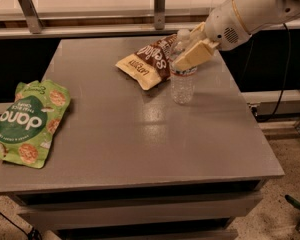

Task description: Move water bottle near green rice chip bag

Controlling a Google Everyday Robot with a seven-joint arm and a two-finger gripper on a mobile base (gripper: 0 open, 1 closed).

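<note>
The water bottle (182, 79) stands upright on the grey table (140, 134), right of the middle, its white cap showing above the fingers. My gripper (189, 54) comes in from the upper right, and its cream fingers (197, 55) sit around the bottle's upper part. The green rice chip bag (25, 124) lies flat at the table's left edge, far from the bottle.
A brown and yellow snack bag (149, 61) lies just behind and left of the bottle. A metal rail with posts (160, 6) runs behind the table. Cables (285, 84) hang at the right. The table's front edge is near the bottom.
</note>
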